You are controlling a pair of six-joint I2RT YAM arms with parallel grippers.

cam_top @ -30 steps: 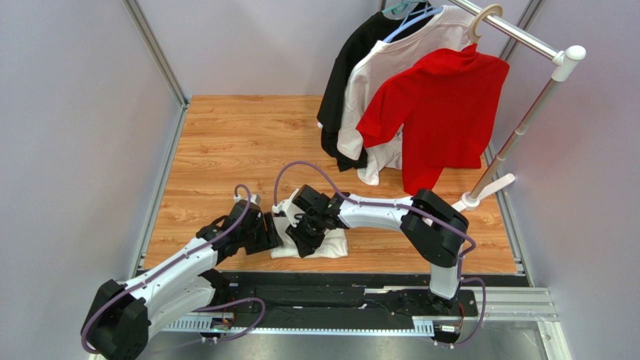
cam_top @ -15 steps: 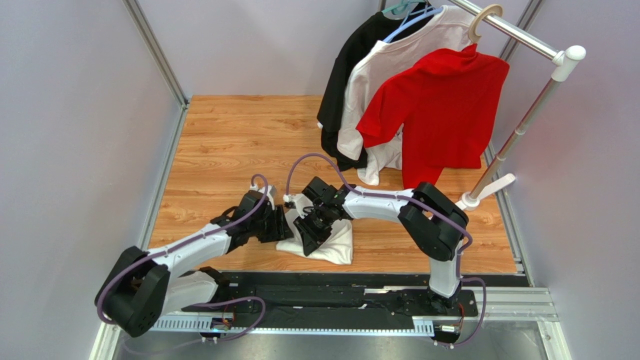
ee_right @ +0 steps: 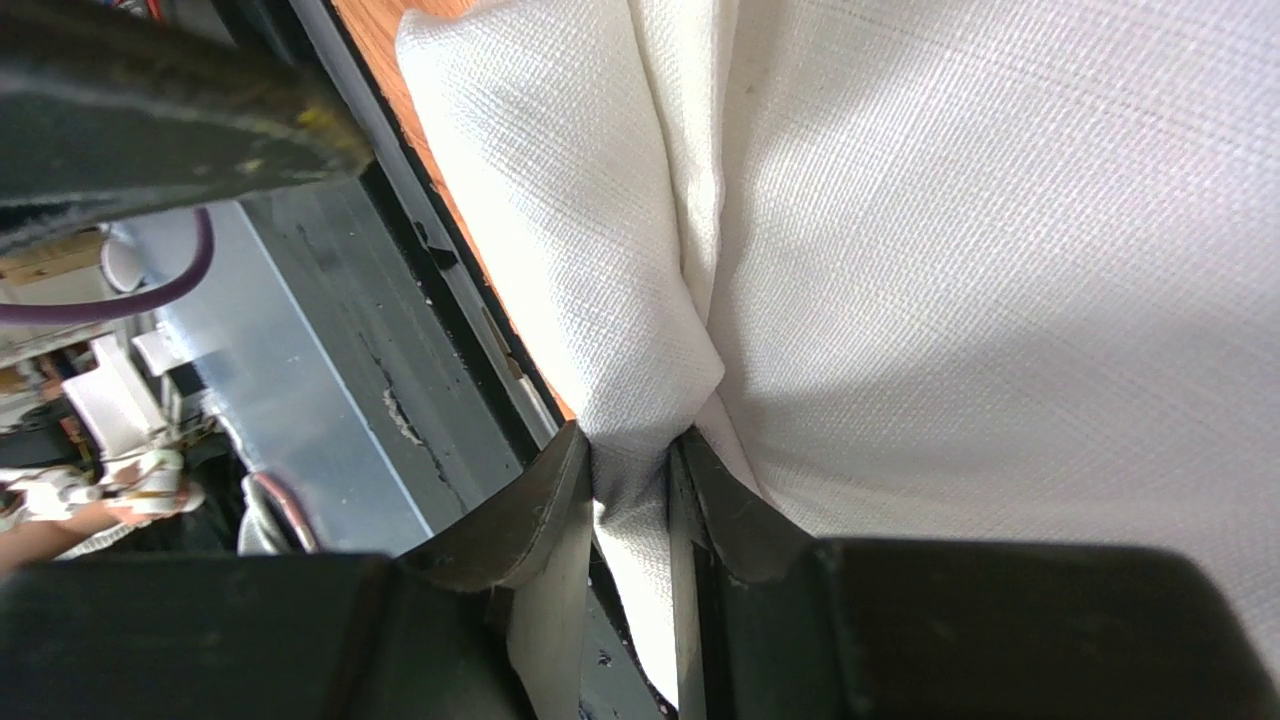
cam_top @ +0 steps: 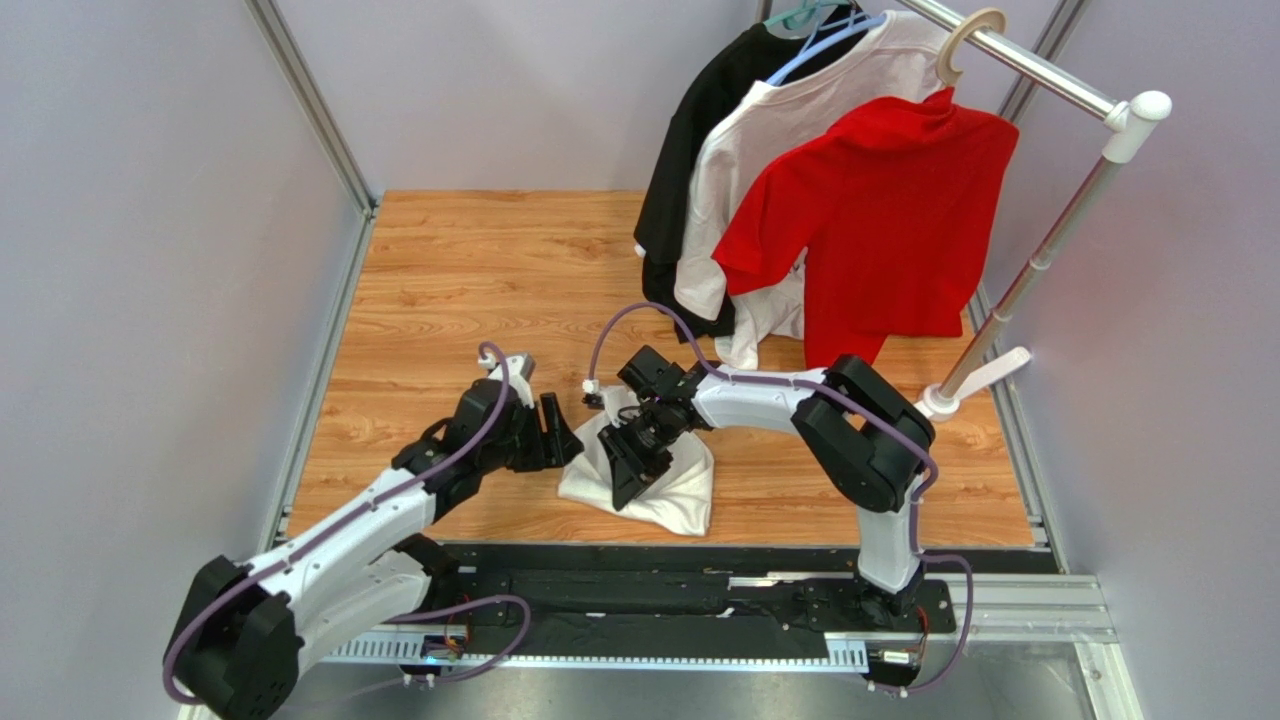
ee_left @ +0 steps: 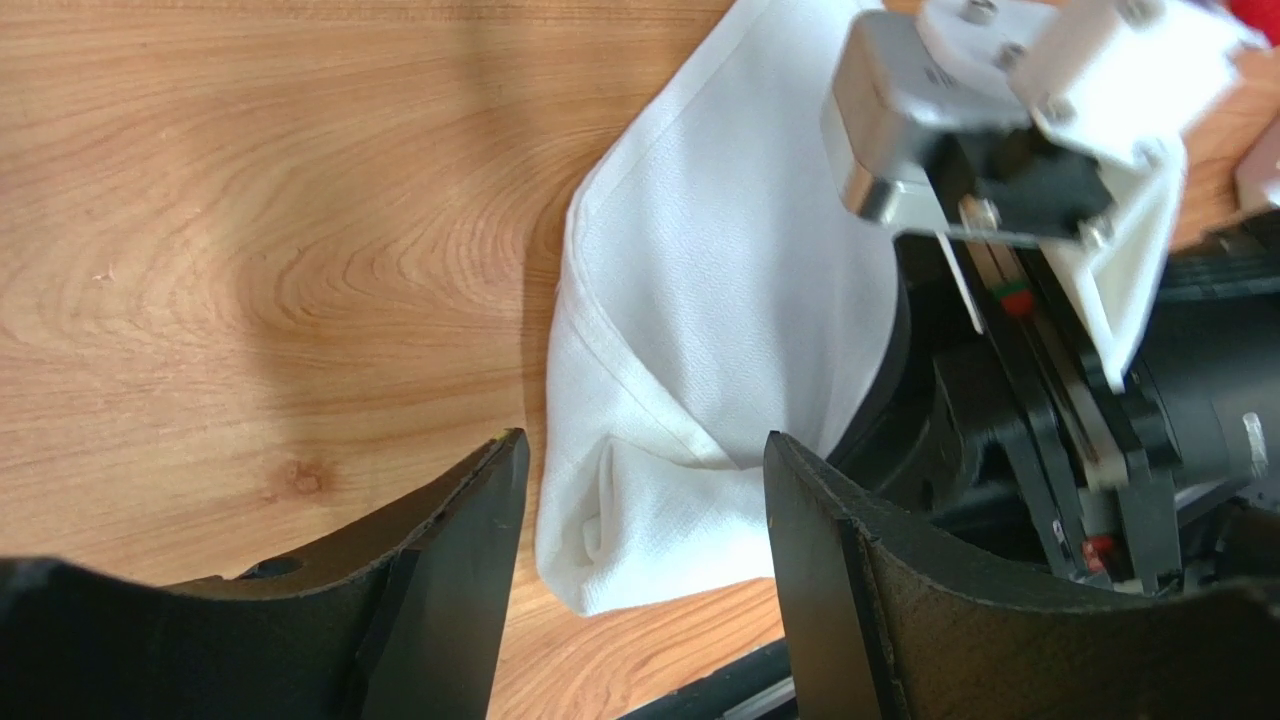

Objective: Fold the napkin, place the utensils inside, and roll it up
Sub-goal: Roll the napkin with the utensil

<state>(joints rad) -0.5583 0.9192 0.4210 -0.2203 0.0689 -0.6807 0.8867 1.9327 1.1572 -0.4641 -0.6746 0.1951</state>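
Napkin, large plain white thin cloth (cam_top: 684,488), lies bunched at the wooden tabletop (cam_top: 451,270) front edge, mid-width. We see right end effector (ee_right: 631,488) nearly closed, pinching a fold, likely to spread it. Our left end effector (ee_left: 643,458) is wide, empty, beside it, ready for a corner.

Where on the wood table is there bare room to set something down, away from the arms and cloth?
Widest bare patch: the table, far left, between the side rail and the hanging shirts. A smaller strip lies between the napkin and the rack foot. Crowded: near centre, where left gripper and right gripper meet at the napkin.
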